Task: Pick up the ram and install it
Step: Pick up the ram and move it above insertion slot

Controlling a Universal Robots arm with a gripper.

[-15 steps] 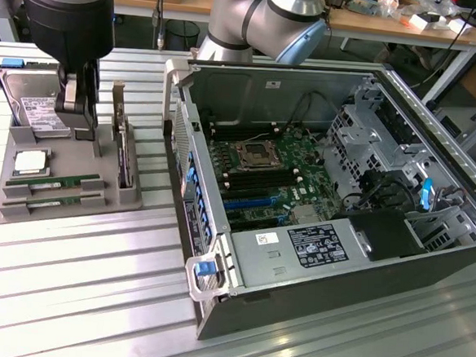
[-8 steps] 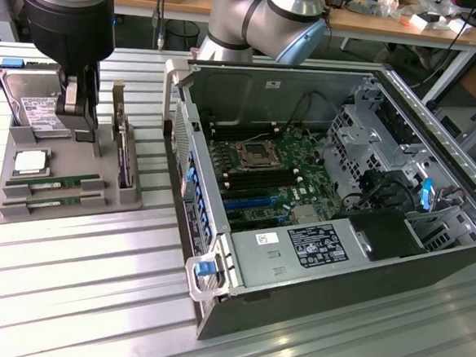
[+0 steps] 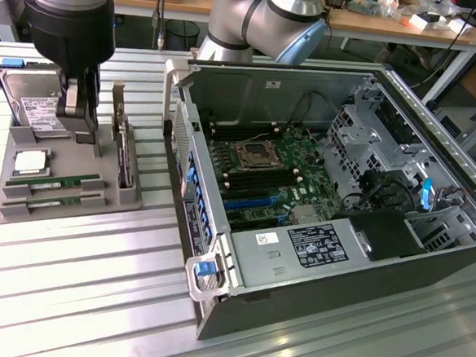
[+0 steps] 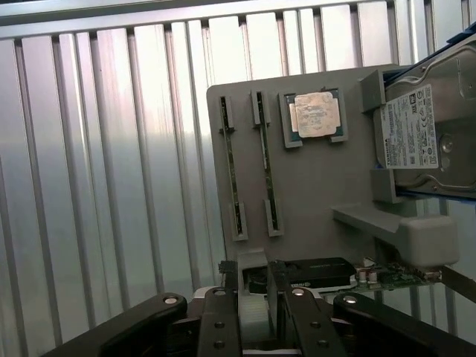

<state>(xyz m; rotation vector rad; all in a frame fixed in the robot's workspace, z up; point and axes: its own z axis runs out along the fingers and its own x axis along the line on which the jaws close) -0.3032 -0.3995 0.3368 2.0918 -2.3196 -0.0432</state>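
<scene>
The claw (image 3: pixel 80 127) hangs with its dark jaws apart and empty, low over the grey moulded tray (image 3: pixel 110 201) on the ribbed metal worktop (image 3: pixel 75 281). The ram (image 3: pixel 54 182) stands on edge in a tray slot, apart from the claw. This thin green board looks light, stiff and fragile, and is best pinched mid-length across its flat faces

The arm (image 3: pixel 237 19) is made of smooth silver-grey tubes, with a pale blue cap (image 3: pixel 305 38) on its rounded joint at the top centre of the exterior view. At the upper left, the wrist (image 3: pixel 72 32) is a glossy black cylinder above the grey gripper (image 3: pixel 80 127). In the wrist view, black linkage bars (image 4: pixel 141 323) carry round silver screws (image 4: pixel 172 300).
</scene>
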